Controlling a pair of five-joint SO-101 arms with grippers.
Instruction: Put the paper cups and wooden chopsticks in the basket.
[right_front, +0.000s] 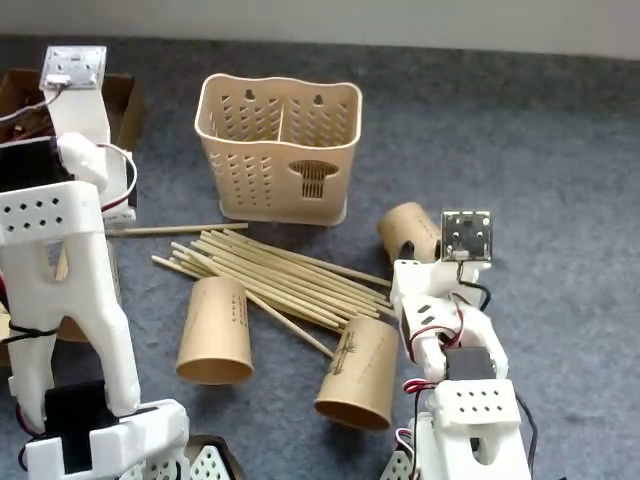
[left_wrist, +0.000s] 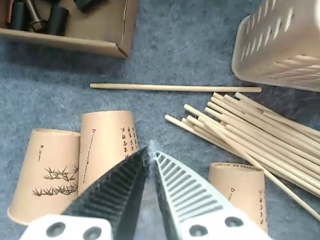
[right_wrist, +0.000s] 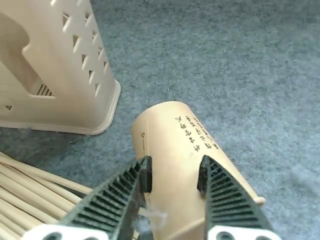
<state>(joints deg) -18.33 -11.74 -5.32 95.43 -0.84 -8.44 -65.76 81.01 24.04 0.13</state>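
Right gripper (right_wrist: 173, 169) is hovering open over paper cup (right_wrist: 172, 132), at 4 o'clock of basket (right_front: 250, 160). Left gripper (left_wrist: 150, 152) is hanging clenched, empty.

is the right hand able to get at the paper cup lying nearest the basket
Likely yes: the right hand is open directly over that paper cup, with nothing between them.

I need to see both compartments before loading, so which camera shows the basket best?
The high view: the basket stands whole and upright, its open top and middle divider visible. The left wrist view catches one perforated corner; the right wrist view shows part of a side wall and its base.
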